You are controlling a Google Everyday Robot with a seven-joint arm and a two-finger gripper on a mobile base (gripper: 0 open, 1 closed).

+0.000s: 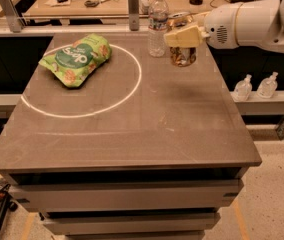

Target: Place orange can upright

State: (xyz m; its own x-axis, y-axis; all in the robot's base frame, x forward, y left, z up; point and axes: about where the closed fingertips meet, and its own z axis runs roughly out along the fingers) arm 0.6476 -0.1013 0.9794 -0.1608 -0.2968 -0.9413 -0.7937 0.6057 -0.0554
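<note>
Drink can (pixel 183 56), small, of orange-gold patterned aluminium with silver rims, stands upright at the far right of the grey-brown rectangular worktop (pixel 147 129); whether its base touches the surface or hangs just above it I cannot tell. The cream-coloured two-finger hand (pixel 178 35) is clamped on the drink can's upper half, with one finger lying across its front. The hand reaches in from the right at the end of the robot's thick white arm (pixel 252 21). Just left of the drink can, apart from it, a taller clear plastic water bottle (pixel 158 26) stands upright. A thin white circle (pixel 140 76) is marked on the worktop's left half, well apart from the drink can. Over the circle's far left arc lies a green crinkled snack bag (pixel 77 59). Beyond the worktop's right edge, two small clear pump bottles (pixel 244 88) stand side by side on a lower ledge
</note>
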